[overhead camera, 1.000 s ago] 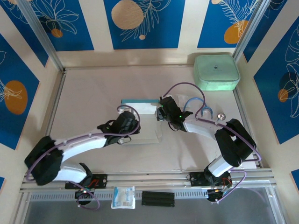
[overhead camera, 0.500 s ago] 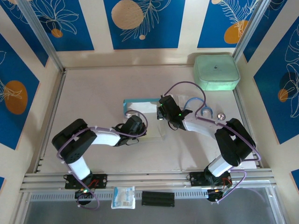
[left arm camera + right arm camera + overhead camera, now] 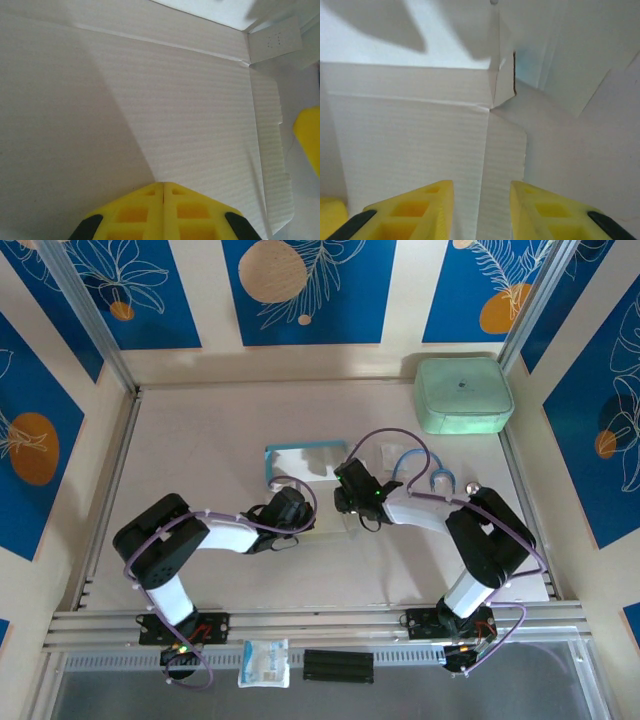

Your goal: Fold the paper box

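On the table [image 3: 200, 450], paper box [image 3: 305, 462] half-covered.

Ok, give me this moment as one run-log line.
paper box: partly folded, grey inside up | left gripper: shut, over its floor | right gripper: open, at its corner

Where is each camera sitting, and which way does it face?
Top: above and behind the left arm and right arm, looking down on the table and box.
Left wrist: on the left arm, facing the box's whitish inside; the shut left pincer shows at the bottom.
Right wrist: on the right arm, facing a creased box corner; the open right pincer shows at the bottom.
Shared: both wrist views show the box's inside; the left one catches a yellow finger at its right edge, likely the right pincer's.
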Controlling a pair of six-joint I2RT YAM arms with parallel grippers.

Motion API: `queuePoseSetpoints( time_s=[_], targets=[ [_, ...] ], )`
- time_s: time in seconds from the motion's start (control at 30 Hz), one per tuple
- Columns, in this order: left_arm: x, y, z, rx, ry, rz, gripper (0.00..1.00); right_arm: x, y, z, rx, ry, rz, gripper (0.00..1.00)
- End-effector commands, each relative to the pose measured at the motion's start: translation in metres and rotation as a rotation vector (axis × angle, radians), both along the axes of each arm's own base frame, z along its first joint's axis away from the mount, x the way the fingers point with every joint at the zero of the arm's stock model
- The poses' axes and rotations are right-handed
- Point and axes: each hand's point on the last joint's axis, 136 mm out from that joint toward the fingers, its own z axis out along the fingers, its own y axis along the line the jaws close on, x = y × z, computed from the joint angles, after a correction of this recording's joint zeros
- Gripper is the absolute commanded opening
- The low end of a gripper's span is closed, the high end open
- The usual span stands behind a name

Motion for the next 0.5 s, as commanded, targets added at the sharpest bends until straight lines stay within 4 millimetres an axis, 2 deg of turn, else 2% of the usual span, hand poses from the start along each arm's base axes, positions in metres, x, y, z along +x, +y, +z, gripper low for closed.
queuePoseSetpoints(
  time_s=[0.0, 0.17, 0.33, 0.4, 0.47],
  targets=[
    [-0.008, 0.01, -0.01, 0.076, 0.024, -0.011, 0.03, 0.004, 0.007, 0.023, 0.031, -0.056, 0.102, 0.37],
    [-0.007, 0.009, -0.008, 0.077, 0.019, -0.012, 0.03, 0.004, -0.011, 0.051, 0.165, -0.053, 0.121, 0.49],
    [-0.005, 0.01, -0.004, 0.098, 0.005, -0.02, 0.03, -0.005, -0.024, 0.111, 0.294, -0.187, 0.277, 0.55],
    [-0.004, 0.01, -0.004, 0.104, 0.003, -0.027, 0.03, 0.0, -0.037, 0.13, 0.308, -0.233, 0.314, 0.57],
    [-0.004, 0.008, -0.003, 0.099, -0.001, -0.032, 0.03, 0.009, -0.048, 0.135, 0.296, -0.25, 0.332, 0.55]
  ],
)
